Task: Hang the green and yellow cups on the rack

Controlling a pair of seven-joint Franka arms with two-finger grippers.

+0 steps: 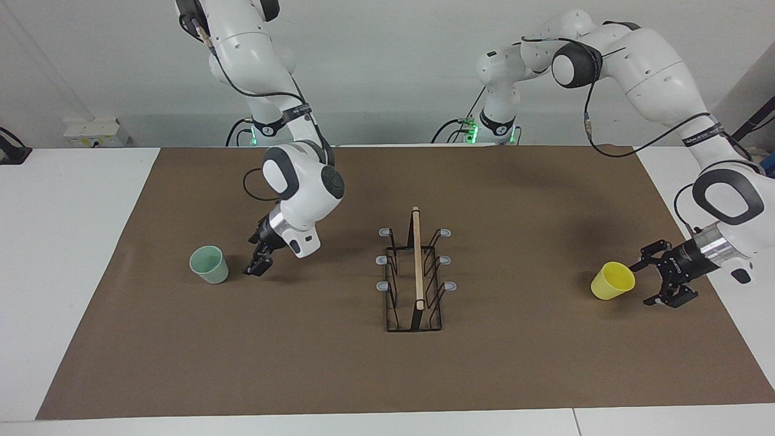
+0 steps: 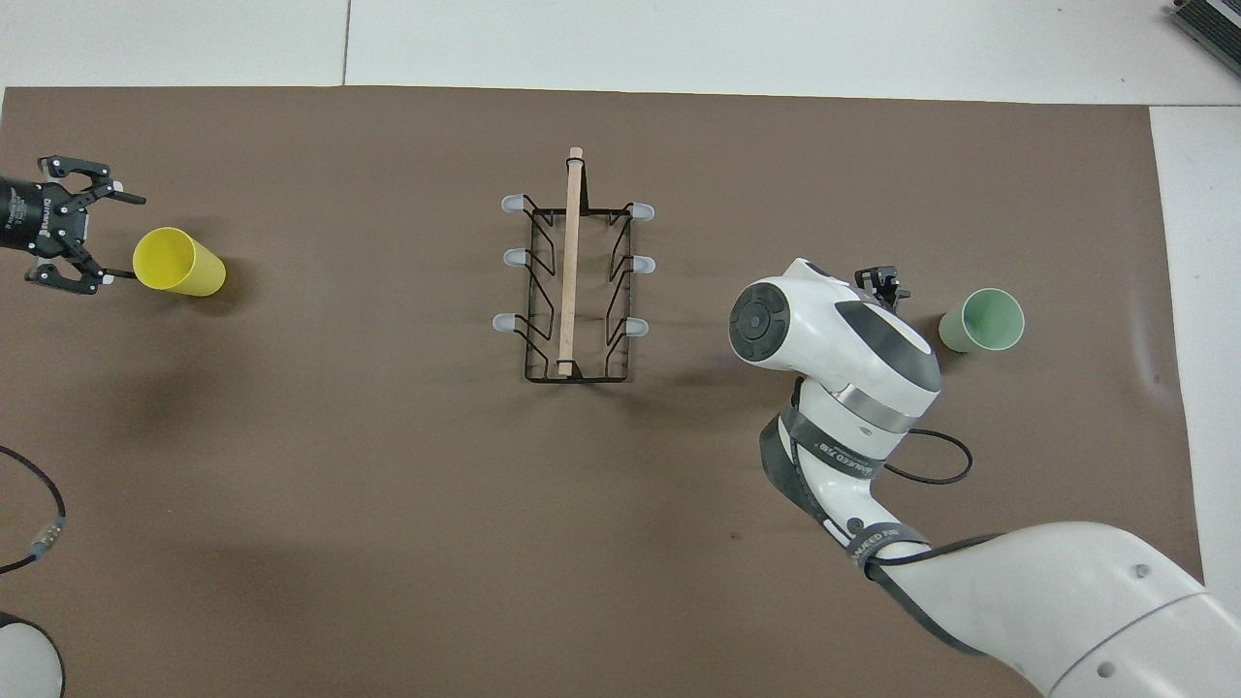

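The pale green cup (image 1: 209,264) (image 2: 981,321) stands mouth up on the brown mat toward the right arm's end. My right gripper (image 1: 258,263) (image 2: 886,285) hangs low beside it, on the rack's side, open and apart from it. The yellow cup (image 1: 613,280) (image 2: 177,262) stands toward the left arm's end. My left gripper (image 1: 643,284) (image 2: 120,240) lies level with it, open, its fingertips just short of the cup's rim. The rack (image 1: 416,272) (image 2: 572,281), black wire with a wooden top bar and grey-tipped prongs, stands mid-mat with nothing on it.
The brown mat (image 1: 339,363) covers most of the white table (image 1: 66,254). A black cable (image 2: 37,543) hangs above the mat's edge from the left arm. A white socket box (image 1: 91,132) sits on the table's edge nearest the robots.
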